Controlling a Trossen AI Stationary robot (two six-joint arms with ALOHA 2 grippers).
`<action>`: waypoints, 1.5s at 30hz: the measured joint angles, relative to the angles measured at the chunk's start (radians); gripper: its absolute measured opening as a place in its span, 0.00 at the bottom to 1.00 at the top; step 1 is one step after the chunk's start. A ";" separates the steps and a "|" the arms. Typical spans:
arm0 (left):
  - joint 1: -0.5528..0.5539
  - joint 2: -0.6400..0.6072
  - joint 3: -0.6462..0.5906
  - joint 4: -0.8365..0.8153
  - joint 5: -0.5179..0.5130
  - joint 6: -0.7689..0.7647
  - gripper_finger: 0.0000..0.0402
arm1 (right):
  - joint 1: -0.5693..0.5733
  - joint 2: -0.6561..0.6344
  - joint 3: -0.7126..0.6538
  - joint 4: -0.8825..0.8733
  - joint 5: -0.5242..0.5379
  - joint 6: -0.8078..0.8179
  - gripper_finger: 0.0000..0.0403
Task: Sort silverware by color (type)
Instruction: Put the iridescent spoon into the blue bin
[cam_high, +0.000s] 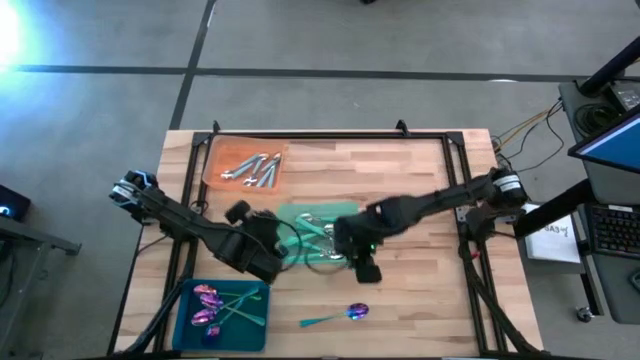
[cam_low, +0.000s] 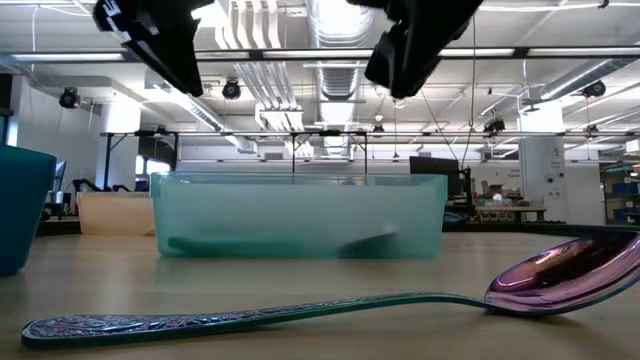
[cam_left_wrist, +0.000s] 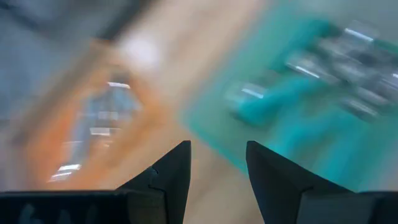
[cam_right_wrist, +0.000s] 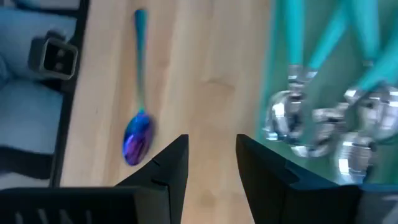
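The right gripper (cam_high: 364, 268), fingers parted and empty, hovers just beside the green bin (cam_high: 290, 215), with the purple-headed spoon (cam_high: 340, 315) lying loose nearer the table edge. The left gripper (cam_high: 262, 262), also open, crowds close; reaching together risks a collision.
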 joint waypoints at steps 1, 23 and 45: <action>-0.004 0.003 0.000 0.064 0.053 0.068 0.35 | 0.024 0.000 0.000 0.000 0.016 0.000 0.30; -0.208 0.057 0.002 0.463 0.185 0.005 0.35 | 0.316 0.008 -0.203 0.459 0.276 0.142 0.24; -0.261 0.057 0.003 0.505 0.183 -0.022 0.35 | 0.355 0.231 -0.246 0.671 0.284 0.261 0.24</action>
